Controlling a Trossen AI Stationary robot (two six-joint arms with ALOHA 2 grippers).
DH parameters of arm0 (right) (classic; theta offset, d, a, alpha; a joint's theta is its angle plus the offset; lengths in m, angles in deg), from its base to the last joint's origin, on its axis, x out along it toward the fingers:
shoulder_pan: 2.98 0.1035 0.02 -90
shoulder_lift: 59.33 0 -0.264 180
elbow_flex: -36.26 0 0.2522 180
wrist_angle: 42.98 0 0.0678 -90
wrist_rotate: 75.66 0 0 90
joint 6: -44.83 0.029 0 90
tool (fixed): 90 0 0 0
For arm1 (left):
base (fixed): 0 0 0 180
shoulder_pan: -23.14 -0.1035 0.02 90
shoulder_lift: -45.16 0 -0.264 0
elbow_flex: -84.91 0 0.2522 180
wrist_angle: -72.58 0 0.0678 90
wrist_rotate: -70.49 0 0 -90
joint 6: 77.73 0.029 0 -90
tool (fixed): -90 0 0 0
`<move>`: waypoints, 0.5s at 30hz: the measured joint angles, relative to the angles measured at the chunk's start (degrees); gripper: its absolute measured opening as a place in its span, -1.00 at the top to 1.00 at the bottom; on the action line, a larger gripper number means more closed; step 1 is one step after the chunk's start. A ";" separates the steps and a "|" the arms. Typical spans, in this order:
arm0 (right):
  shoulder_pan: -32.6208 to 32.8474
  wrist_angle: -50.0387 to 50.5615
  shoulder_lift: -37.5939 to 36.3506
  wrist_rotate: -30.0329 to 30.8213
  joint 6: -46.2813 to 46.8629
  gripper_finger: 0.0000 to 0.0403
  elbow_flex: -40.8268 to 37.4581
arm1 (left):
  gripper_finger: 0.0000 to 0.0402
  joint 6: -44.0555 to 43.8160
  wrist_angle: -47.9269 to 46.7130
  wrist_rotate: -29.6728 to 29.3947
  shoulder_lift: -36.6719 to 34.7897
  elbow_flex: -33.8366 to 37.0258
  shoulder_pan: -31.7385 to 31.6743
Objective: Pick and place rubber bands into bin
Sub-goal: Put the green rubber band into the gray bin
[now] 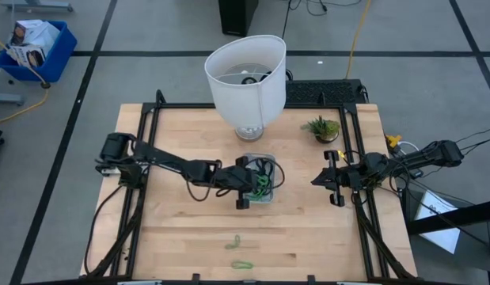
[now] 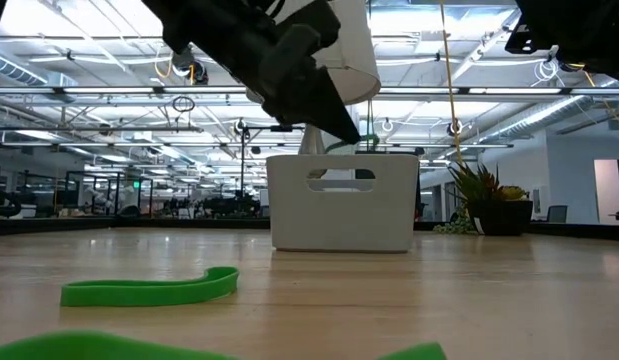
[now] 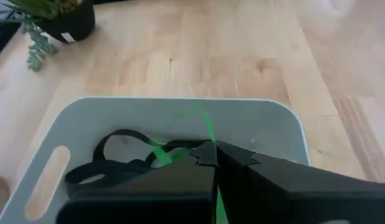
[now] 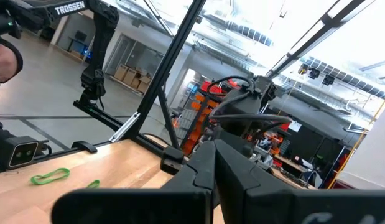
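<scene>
The left gripper (image 1: 246,188) hangs over the bin (image 1: 274,188) near the middle of the table (image 1: 189,237), its fingers (image 3: 208,154) pressed together on a thin light-green rubber band (image 3: 207,127) that stretches up from their tips above the bin's floor. Inside the bin lie several black rubber bands (image 3: 120,158) tangled with more green ones (image 1: 263,184). In the low view the gripper's dark fingertip (image 2: 334,125) points down just above the bin's rim (image 2: 341,155), with a bit of green at its end. Two green bands still lie on the bare wood near the front edge of the table, one (image 1: 233,241) a little behind the other (image 1: 242,265), both well apart from the bin. The right gripper (image 1: 333,178) waits at the right edge of the table, near the small potted plant (image 1: 322,127), with its fingers closed on nothing. A big white lamp (image 1: 246,75) stands just behind the bin
</scene>
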 joint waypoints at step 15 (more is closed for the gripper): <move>-0.02 0.02 0.00 0.20 0.00 1.00 0.00 | 0.29 -3.78 -1.10 4.83 0.27 -0.23 -1.26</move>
